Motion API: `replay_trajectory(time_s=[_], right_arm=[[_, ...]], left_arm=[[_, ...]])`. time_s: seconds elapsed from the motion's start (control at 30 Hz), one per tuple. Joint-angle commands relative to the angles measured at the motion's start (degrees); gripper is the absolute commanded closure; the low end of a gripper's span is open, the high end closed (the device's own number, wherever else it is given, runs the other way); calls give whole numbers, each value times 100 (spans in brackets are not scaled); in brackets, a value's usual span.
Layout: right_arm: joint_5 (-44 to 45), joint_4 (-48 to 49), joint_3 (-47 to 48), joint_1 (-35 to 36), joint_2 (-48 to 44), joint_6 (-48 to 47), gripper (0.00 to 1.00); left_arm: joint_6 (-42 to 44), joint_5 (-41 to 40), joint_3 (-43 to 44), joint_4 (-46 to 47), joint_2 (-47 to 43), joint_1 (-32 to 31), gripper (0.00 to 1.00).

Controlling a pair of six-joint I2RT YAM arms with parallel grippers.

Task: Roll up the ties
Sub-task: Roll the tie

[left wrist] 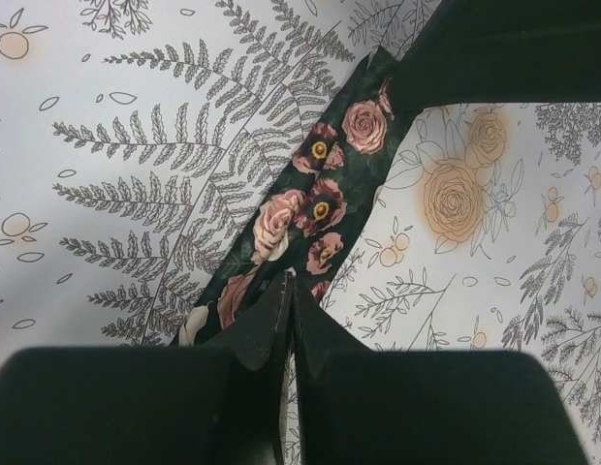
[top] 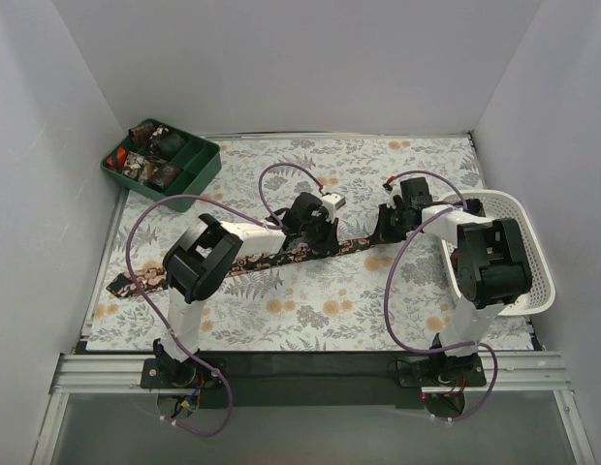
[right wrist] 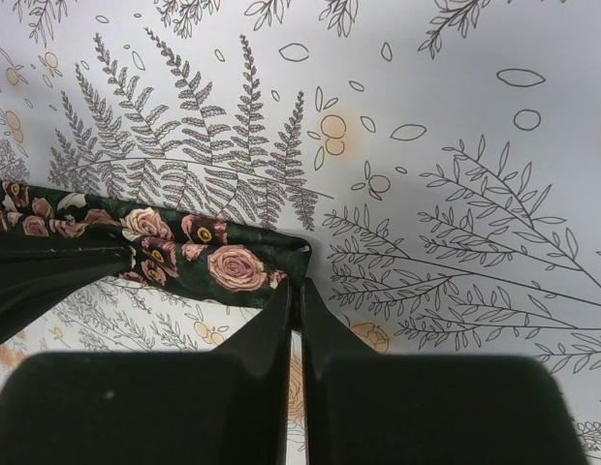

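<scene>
Lying slanted across the middle, the tie (top: 252, 260) has the left gripper (left wrist: 286, 283) on it and the right gripper (right wrist: 296, 287) at its end, both squeezed shut, but I cannot tell if they hold it.

Soft, even light comes from above, and the white walls (top: 281, 68) spread it. The cloth (top: 310, 300) is bright; shadows on it are faint and fuzzy. Up close, my left fingers (left wrist: 252, 339) and right fingers (right wrist: 267, 339) are black, featureless and blurred toward the bottom edge, while the cloth beyond them is sharp.
</scene>
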Motion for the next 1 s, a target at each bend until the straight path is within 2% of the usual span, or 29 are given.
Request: replay_trajectory(time_s=[0.0,0.23,0.4,0.73,0.97], right_arm=[[221,-133,203,20,-176,-39,94],[520,-458,396,186,-668,-4,98],[372,-493,545,476,-897,84,99],[64,-458,888,1399,-449,374,99],[-24,-449,915,1523,-299,568,99]], left_arm=[[29,-307,7,-38,54,-21,99],[-164,-483,-46,-117,90,23,100],[-261,-413,16,-117,125,23,100],[-428,-439,42,-108,125,58,100],[-542,-448,25,-73,116,93,100]])
